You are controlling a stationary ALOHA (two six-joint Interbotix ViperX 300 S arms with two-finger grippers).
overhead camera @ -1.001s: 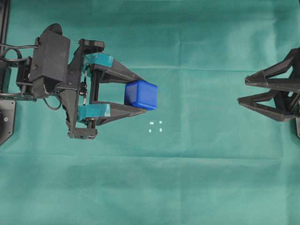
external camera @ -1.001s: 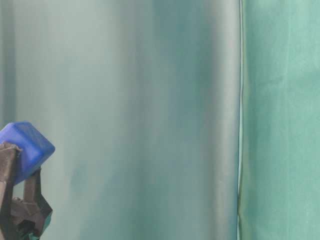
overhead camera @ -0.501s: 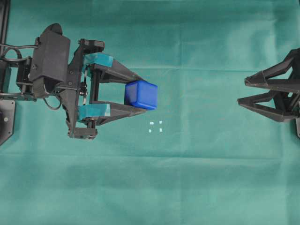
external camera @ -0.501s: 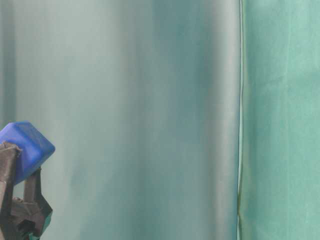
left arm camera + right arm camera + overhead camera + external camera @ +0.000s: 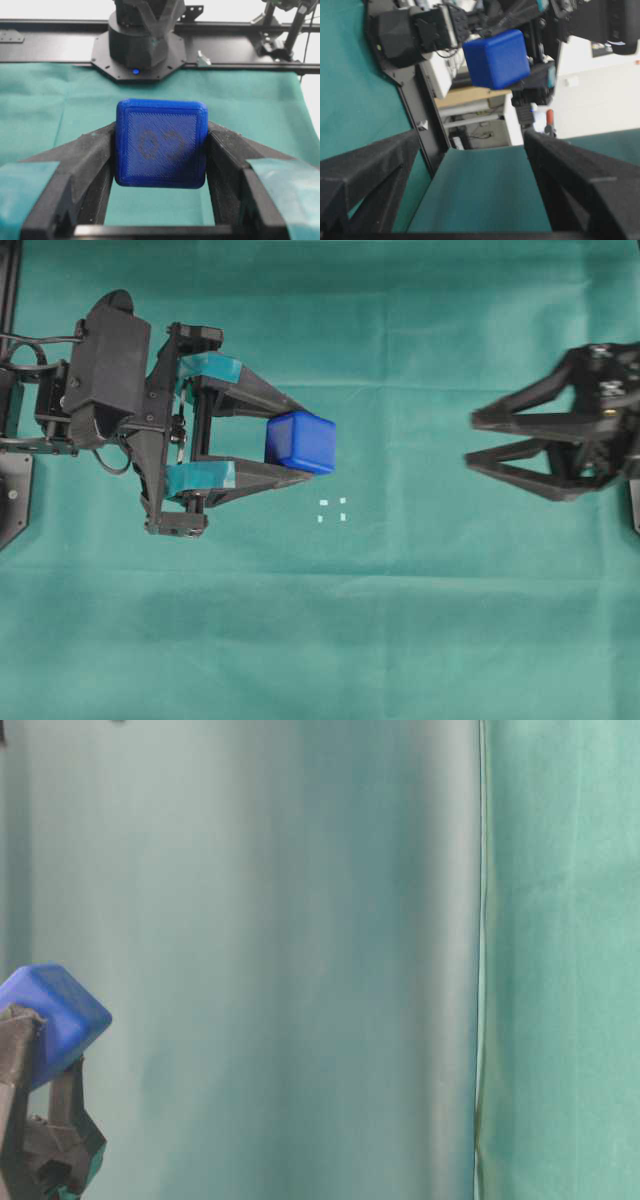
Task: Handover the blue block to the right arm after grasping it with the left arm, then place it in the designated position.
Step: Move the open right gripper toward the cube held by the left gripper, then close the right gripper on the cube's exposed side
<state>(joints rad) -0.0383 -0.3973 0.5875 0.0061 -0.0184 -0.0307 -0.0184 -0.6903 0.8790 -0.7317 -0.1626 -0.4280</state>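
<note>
My left gripper (image 5: pixel 300 443), with teal-taped fingers, is shut on the blue block (image 5: pixel 300 442) and holds it above the cloth. The block fills the gap between its jaws in the left wrist view (image 5: pixel 161 149) and shows at the lower left of the table-level view (image 5: pixel 55 1015). My right gripper (image 5: pixel 470 440), plain black, is open and empty, well to the right of the block and pointing at it. It sees the block ahead (image 5: pixel 496 58). The designated position (image 5: pixel 332 510), tiny white marks in a square, lies on the green cloth just below and right of the block.
Green cloth (image 5: pixel 400 620) covers the table. The left arm's black base plate (image 5: pixel 12 490) sits at the left edge. The right arm's base (image 5: pixel 142 45) and a black rail stand at the far side in the left wrist view.
My right gripper has moved left toward the block, still open. My left gripper and the block have not moved.
</note>
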